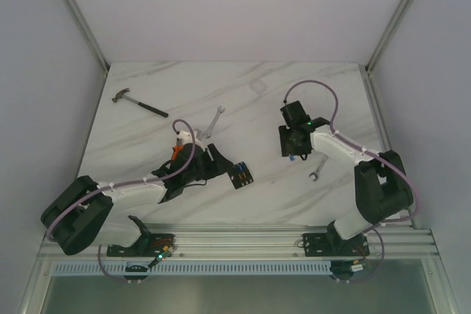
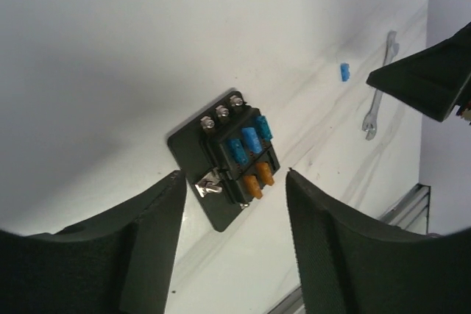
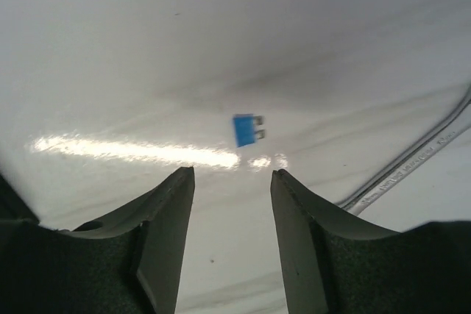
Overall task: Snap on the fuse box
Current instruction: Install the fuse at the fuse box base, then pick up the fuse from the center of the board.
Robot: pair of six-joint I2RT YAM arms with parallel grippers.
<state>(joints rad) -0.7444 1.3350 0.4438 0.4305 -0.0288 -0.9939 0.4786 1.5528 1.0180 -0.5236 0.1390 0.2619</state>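
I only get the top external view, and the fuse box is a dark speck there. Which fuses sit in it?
Observer: The left wrist view shows the fuse box holding three blue fuses and two amber fuses.
Operator: Is the left gripper clamped on it?
Observer: No. The left gripper is open, with a jaw on either side of the box in that view, and the box lies flat on the table.
Operator: And under the right one?
Observer: The right gripper is open over a loose blue fuse that lies on the table, unheld.
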